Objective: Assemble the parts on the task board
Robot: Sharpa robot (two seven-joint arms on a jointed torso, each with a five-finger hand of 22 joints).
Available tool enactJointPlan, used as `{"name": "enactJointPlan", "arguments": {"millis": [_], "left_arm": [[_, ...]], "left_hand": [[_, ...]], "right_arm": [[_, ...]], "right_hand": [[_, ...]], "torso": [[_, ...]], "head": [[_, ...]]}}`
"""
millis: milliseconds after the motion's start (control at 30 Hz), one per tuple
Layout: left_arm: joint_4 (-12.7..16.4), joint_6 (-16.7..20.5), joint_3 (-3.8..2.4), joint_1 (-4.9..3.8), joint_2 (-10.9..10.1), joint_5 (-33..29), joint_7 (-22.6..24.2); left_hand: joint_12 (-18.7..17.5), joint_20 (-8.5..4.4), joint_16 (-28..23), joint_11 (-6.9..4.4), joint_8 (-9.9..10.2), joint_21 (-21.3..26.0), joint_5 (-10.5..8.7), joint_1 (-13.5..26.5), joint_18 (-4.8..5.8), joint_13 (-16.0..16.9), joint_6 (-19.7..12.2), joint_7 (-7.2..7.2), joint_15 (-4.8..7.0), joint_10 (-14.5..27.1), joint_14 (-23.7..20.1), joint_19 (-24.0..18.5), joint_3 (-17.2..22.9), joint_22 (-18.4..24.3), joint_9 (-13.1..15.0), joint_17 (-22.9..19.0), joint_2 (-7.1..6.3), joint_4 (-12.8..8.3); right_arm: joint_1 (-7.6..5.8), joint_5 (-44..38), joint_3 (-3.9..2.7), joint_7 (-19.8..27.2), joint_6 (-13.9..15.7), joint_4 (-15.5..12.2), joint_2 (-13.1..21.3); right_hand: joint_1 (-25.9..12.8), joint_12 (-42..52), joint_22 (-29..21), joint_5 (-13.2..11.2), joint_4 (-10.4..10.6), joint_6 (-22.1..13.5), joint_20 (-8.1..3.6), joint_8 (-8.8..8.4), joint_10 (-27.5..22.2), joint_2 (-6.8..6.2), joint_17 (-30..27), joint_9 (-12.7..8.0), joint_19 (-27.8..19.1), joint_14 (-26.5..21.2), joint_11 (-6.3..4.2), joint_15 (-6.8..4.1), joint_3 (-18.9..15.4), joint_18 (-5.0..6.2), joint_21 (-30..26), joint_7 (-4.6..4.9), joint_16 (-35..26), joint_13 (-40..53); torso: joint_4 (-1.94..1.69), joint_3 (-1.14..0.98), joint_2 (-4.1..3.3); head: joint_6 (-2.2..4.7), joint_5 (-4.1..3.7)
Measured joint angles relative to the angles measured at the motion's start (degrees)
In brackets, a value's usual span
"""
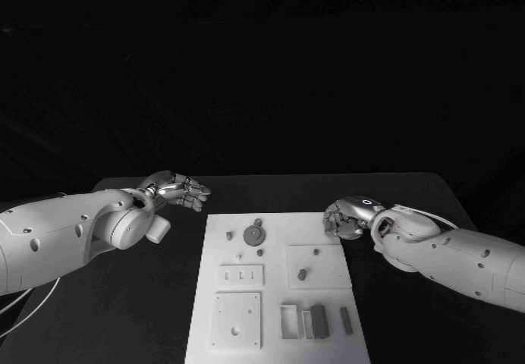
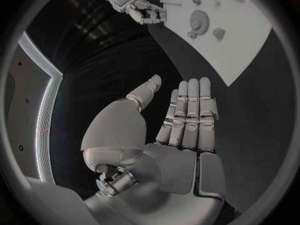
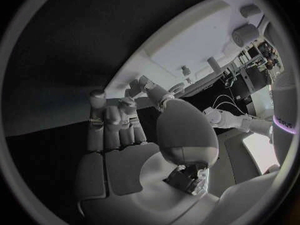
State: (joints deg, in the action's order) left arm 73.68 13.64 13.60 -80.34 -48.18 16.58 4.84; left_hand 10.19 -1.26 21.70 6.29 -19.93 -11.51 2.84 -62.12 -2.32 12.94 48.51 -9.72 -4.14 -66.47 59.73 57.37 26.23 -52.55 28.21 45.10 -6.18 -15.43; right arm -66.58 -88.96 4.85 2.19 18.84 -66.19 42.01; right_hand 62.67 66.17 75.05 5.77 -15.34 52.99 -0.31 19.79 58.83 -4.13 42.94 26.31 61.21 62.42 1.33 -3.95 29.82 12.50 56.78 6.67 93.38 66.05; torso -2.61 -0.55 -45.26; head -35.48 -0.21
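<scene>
Board (image 1: pixel 219 356) first: the white rectangular task board lies in the middle of the black table (image 1: pixel 426 189), its near end toward the robot; on that near end sit a square plate with small holes (image 1: pixel 237 320) and, beside it, two white open boxes and a dark grey rectangular block (image 1: pixel 306 321) with a thin grey bar (image 1: pixel 346 320) just to their side; farther up come a small panel with three slots (image 1: pixel 242 274) and a square plate carrying a dark grey peg (image 1: pixel 302 274); near the far end lies a round grey gear-like disc (image 1: pixel 254 234), with a small grey stud (image 1: pixel 230 235) beside it.

Beyond the board's far left corner, off the board and above the table, the left hand (image 1: pixel 175 189) is flat-fingered and spread, holding nothing; the left wrist view shows its fingers (image 2: pixel 189 116) straight and side by side, the thumb apart; at the far right edge of the board the right hand (image 1: pixel 348 218) is curled, fingertips down against the board's edge; whether it pinches a small part I cannot tell, since the right wrist view shows only bent fingers (image 3: pixel 115 120) at the rim.

Judging from this, the work looks barely begun, most parts lying loose; the step in hand seems a pick at the far right edge; the next move calls for a sure pinch on one small piece, then alignment over its seat.

No writing, brand or label is legible on board or parts.
</scene>
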Motion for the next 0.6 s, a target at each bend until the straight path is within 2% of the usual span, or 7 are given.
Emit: {"name": "enactJointPlan", "arguments": {"millis": [133, 167, 333, 467, 600], "left_arm": [[0.0, -0.29, 0.0, 0.0, 0.01, 0.74, -0.36], [0.0, -0.41, 0.0, 0.0, 0.02, 1.02, -0.49], [-0.01, -1.23, 0.0, 0.0, 0.19, 3.57, -1.53], [-0.02, -1.72, -0.01, -0.01, 0.75, 6.13, -2.67], [0.18, -1.94, -0.03, -0.01, 1.17, 8.12, -4.15]], "left_hand": [[0.0, -0.91, 0.73, -0.28, 0.0, -0.25, 0.0, 0.0, -0.43, 0.37, 0.65, 0.22, 0.84, -0.72, 1.29, 0.93, -0.09, -0.67, 0.18, 1.44, 0.0, 0.09], [0.0, -1.04, 1.2, -0.5, 0.0, -0.72, 0.0, 0.39, -0.81, 0.56, 1.01, 0.32, 1.13, -1.12, 1.99, 1.69, -0.41, -1.01, 0.21, 2.18, 0.39, 0.41], [0.0, -1.95, 2.45, -1.1, 0.0, -1.79, 0.0, 3.01, -0.79, 1.3, 1.62, 0.55, 2.03, -2.21, 3.07, 2.98, -1.18, -2.14, 0.27, 4.51, 0.9, 2.62], [0.92, -3.15, 5.21, -2.07, 0.0, -4.01, 0.0, 5.23, -0.79, 2.46, 2.33, 0.85, 3.38, -4.23, 5.21, 5.29, -2.3, -4.1, 0.27, 7.13, 1.29, 4.53], [2.36, -4.37, 9.62, -3.14, 0.0, -6.85, 0.0, 6.6, -0.75, 4.41, 3.36, 1.28, 4.64, -6.1, 6.14, 6.86, -3.19, -7.28, 0.13, 10.51, 1.35, 5.77]], "right_arm": [[0.0, -0.09, 0.0, 0.0, 0.29, -0.78, 0.13], [0.0, -0.13, 0.0, -0.01, 0.33, -1.02, 0.19], [-0.22, -0.35, -0.04, -0.23, 0.43, -2.87, 0.7], [-1.75, -0.63, -0.14, -0.52, 0.38, -4.78, 0.77], [-3.01, -0.97, -0.21, -1.0, 0.12, -6.51, 0.56]], "right_hand": [[0.0, 0.0, 0.0, 0.0, 0.0, 0.0, 0.01, 0.0, 0.01, 0.0, 0.0, 0.06, 0.0, 0.03, 0.0, -0.02, 0.0, 0.01, 0.0, 0.0, 0.0, -0.11], [0.0, 0.0, 0.0, 0.0, 0.0, 0.0, 0.01, 0.0, 0.01, 0.0, 0.05, 0.06, 0.0, 0.03, 0.0, -0.03, 0.0, 0.02, 0.0, 0.0, 0.0, -0.15], [0.18, 0.23, 0.0, 0.0, -0.16, 0.0, 0.01, -0.02, 0.02, 0.17, 0.06, 0.05, 0.0, 0.04, -0.01, -0.04, 0.16, 0.02, 0.0, 0.0, 0.0, -0.4], [0.47, 0.23, 0.0, 0.0, -0.32, 0.0, 0.02, -0.06, 0.03, 0.47, 0.06, 0.0, 0.0, 0.04, -0.01, -0.03, 0.31, 0.03, 0.0, 0.0, 0.0, -0.57], [0.54, 0.23, 0.0, 0.0, -0.33, 0.0, 0.02, -0.07, 0.04, 0.53, 0.11, -0.04, 0.0, 0.04, -0.01, -0.03, 0.31, 0.04, 0.0, 0.01, 0.0, -0.66]], "torso": [[-0.01, 0.0, 0.0], [-0.01, 0.0, 0.0], [0.05, 0.01, 0.05], [0.16, 0.08, 0.16], [0.35, 0.15, 0.37]], "head": [[0.04, 0.08], [0.06, 0.09], [0.26, 0.03], [0.62, -0.08], [0.97, 0.13]]}}
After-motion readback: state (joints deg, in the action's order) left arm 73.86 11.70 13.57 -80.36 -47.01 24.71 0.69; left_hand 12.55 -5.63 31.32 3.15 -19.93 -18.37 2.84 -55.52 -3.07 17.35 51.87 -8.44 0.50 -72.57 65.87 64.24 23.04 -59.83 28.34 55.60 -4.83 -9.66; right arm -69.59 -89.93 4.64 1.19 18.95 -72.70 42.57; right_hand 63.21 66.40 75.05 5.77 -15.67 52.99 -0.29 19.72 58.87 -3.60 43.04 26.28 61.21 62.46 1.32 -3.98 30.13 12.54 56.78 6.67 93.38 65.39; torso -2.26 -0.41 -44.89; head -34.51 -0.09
